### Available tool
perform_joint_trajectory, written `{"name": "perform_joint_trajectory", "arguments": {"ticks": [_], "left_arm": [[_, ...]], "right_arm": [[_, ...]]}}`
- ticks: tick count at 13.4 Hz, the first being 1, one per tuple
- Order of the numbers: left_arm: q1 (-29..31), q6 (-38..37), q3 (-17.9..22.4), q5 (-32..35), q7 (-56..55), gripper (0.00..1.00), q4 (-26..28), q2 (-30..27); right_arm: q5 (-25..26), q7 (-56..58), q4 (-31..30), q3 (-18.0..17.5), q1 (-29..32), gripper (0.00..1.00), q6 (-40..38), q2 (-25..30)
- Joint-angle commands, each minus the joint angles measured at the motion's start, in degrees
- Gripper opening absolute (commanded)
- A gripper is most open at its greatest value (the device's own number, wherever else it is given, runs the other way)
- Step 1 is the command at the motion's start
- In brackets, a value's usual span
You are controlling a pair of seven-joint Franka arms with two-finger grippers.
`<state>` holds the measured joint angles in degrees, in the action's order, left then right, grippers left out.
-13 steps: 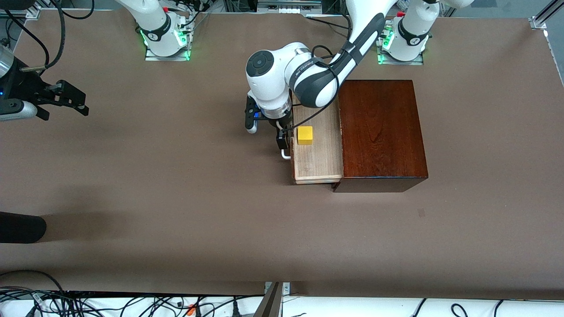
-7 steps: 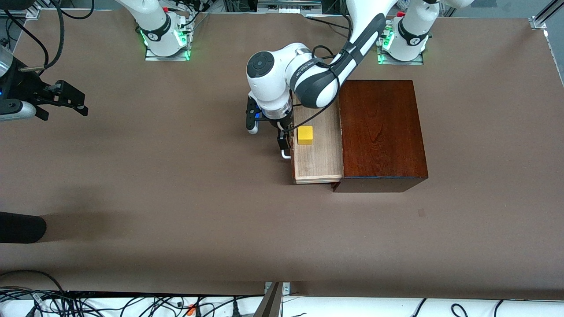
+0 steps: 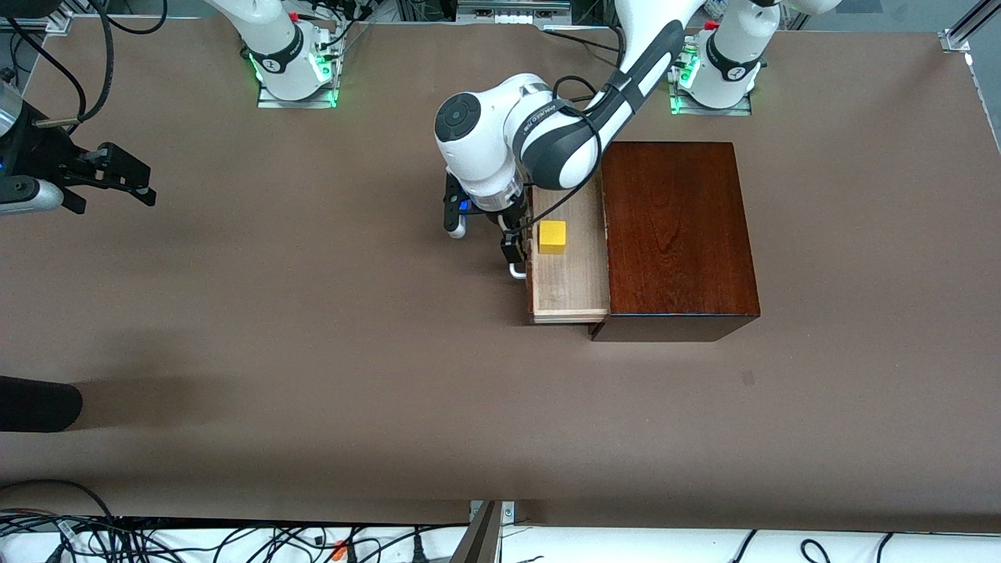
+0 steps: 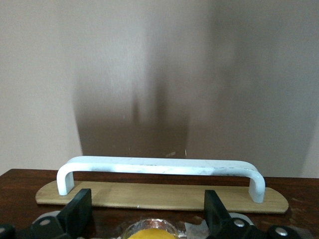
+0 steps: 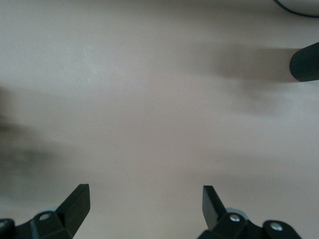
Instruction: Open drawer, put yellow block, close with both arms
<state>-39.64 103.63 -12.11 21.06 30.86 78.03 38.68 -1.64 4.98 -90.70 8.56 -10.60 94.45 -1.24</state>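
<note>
Yellow block point(image 3: 552, 236) sits in the part-open drawer point(image 3: 571, 281). I see my left gripper point(image 3: 514, 250) at the white handle point(image 4: 159, 169), fingers point(image 4: 77, 216) spread. My right gripper point(image 3: 117, 173) waits over bare bench point(image 3: 313, 352), fingers point(image 5: 75, 201) spread.

White arms point(image 3: 500, 133), black joints, green-lit bases point(image 3: 708, 82)

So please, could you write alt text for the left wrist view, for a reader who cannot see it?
A white U-shaped drawer handle runs across the dark wooden drawer front, seen close from the left gripper, whose black jaws stand open, one toward each end of the handle. Brown table fills the rest.
</note>
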Motion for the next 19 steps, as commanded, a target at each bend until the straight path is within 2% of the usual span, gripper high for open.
{"name": "perform_joint_trajectory", "arguments": {"ticks": [1, 6, 19], "left_arm": [[1.6, -4.4, 0.3, 3.1, 1.2, 1.00, 1.3, -1.3], [5.5, -6.2, 0.3, 3.3, 1.2, 1.00, 1.4, -1.5], [9.8, -8.4, 0.3, 4.7, 1.3, 1.00, 2.8, -2.2]], "right_arm": [[0.0, -0.5, 0.4, -0.4, 0.6, 1.00, 0.0, 0.2], [0.0, -0.5, 0.4, -0.4, 0.6, 1.00, 0.0, 0.2], [0.0, -0.5, 0.4, -0.4, 0.6, 1.00, 0.0, 0.1]]}}
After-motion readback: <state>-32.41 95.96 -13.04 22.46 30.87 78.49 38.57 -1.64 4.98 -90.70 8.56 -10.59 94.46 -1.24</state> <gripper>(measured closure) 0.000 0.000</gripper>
